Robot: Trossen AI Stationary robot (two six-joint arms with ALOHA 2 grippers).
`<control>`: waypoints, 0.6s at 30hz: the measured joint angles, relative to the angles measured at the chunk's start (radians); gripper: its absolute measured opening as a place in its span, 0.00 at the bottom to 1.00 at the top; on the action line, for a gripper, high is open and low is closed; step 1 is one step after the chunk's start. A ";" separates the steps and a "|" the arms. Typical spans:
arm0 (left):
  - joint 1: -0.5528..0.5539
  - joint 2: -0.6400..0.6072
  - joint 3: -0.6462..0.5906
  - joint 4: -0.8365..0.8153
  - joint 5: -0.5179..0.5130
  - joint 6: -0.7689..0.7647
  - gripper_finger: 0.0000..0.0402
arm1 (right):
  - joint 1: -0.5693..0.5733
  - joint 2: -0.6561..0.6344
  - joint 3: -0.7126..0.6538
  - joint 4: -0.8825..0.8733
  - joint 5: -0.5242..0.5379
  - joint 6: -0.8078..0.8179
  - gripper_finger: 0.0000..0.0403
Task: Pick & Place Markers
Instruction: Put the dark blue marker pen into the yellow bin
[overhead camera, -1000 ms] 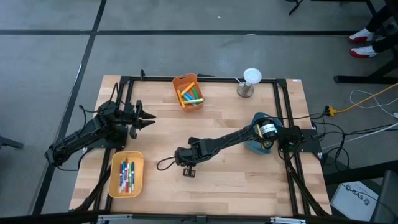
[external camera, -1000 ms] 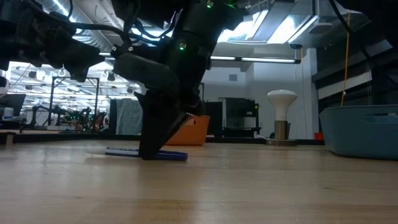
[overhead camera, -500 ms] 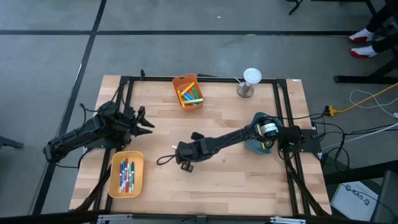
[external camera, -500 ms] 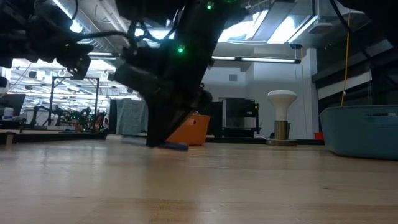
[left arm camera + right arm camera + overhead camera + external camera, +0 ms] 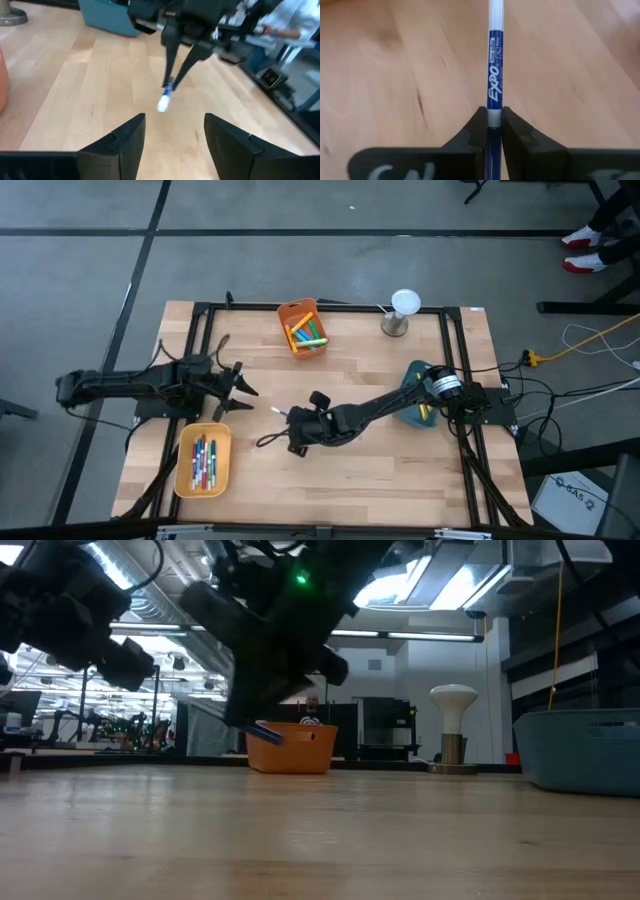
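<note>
A blue and white marker (image 5: 494,60) hangs above the table's middle, with my right gripper (image 5: 489,114) shut on it; the left wrist view shows it as the marker (image 5: 165,96) under those fingers. My left gripper (image 5: 175,137) stands open a little to the left of it, pointing at it, with nothing between its fingers. From above, my left gripper (image 5: 241,382) is left of my right gripper (image 5: 288,421). More markers lie in a yellow bin (image 5: 184,465) at the near left and in an orange bin (image 5: 300,308) at the far middle. My right gripper pinches the marker between its two fingers on the barrel near one end (image 5: 493,106). The fingers slant down from the table's right. The marker runs across the fingers and sticks out past their tips, blue end (image 5: 163,105) lowest. It is tilted and lifted clear of the table.
A teal bin (image 5: 412,412) sits under my right arm at the right. A white mushroom-shaped lamp (image 5: 403,307) stands at the far right. A black frame (image 5: 205,315) runs along the table's edges. Bare wood lies between the two grippers and in front of them.
My right gripper has risen and turned its wrist, lifting the blue marker from lying flat on the table to hanging tilted and clear. My left arm has swung, bringing its gripper a little toward the near edge and the marker, with its fingers spread wider.
</note>
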 joint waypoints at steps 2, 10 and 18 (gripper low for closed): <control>-0.037 0.047 0.000 0.025 -0.047 0.021 0.51 | -0.008 0.000 0.000 0.055 0.000 -0.033 0.09; -0.116 0.154 0.000 0.101 -0.170 0.090 0.53 | -0.041 0.000 0.000 0.162 0.000 -0.144 0.11; -0.121 0.234 0.000 0.233 -0.172 0.092 0.52 | -0.064 -0.001 0.000 0.247 -0.036 -0.250 0.10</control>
